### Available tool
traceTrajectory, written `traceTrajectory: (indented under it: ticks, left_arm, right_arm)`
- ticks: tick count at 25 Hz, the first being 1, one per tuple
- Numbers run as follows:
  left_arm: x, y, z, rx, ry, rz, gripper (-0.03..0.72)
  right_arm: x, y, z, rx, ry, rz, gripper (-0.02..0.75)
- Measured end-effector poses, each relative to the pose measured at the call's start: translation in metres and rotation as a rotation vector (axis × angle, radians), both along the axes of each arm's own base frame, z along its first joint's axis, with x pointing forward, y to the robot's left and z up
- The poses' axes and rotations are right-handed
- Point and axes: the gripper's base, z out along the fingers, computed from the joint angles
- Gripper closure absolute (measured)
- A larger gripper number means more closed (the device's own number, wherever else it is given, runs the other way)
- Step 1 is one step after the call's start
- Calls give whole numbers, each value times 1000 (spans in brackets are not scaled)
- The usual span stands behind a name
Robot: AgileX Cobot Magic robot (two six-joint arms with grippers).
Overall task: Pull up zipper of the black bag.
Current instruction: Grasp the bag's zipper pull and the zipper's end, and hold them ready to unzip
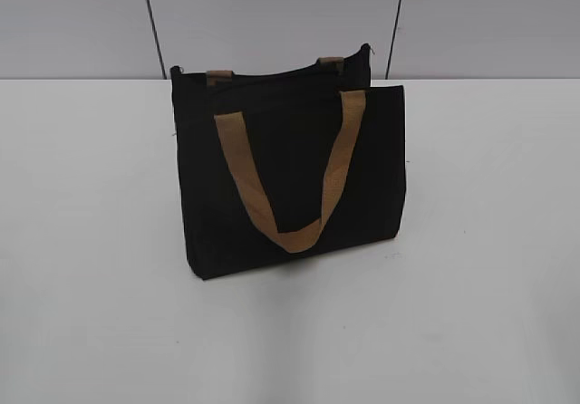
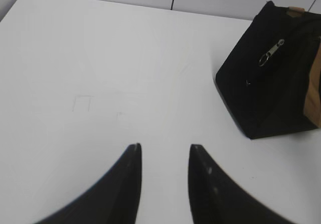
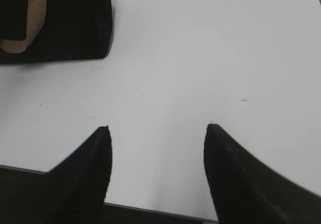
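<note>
The black bag (image 1: 290, 173) stands upright in the middle of the white table, a tan handle (image 1: 290, 164) hanging down its front. In the left wrist view the bag (image 2: 271, 78) is at the upper right, with the silver zipper pull (image 2: 271, 52) hanging on its end face. In the right wrist view a corner of the bag (image 3: 65, 23) is at the upper left. My left gripper (image 2: 165, 146) is open and empty over bare table, left of the bag. My right gripper (image 3: 158, 127) is open and empty near the table's front edge. Neither gripper shows in the exterior view.
The white table (image 1: 91, 241) spreads on all sides of the bag. A pale panelled wall (image 1: 272, 14) stands behind it. The table's front edge (image 3: 150, 209) lies just under my right gripper.
</note>
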Motion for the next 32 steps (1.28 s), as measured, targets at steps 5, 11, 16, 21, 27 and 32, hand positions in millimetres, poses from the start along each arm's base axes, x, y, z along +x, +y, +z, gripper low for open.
traceTrajectory:
  ticks: [5,11,16,21,27,32]
  left_arm:
    - [0,0,0,0,0,0,447]
    - [0,0,0,0,0,0,449]
    - [0,0,0,0,0,0,449]
    - [0,0,0,0,0,0,449]
    - [0,0,0,0,0,0,449]
    - [0,0,0,0,0,0,449]
  right_arm:
    - [0,0,0,0,0,0,286]
    - [0,0,0,0,0,0,286]
    - [0,0,0,0,0,0,286]
    - [0,0,0,0,0,0,286]
    - [0,0,0,0,0,0,286]
    - [0,0,0,0,0,0,286]
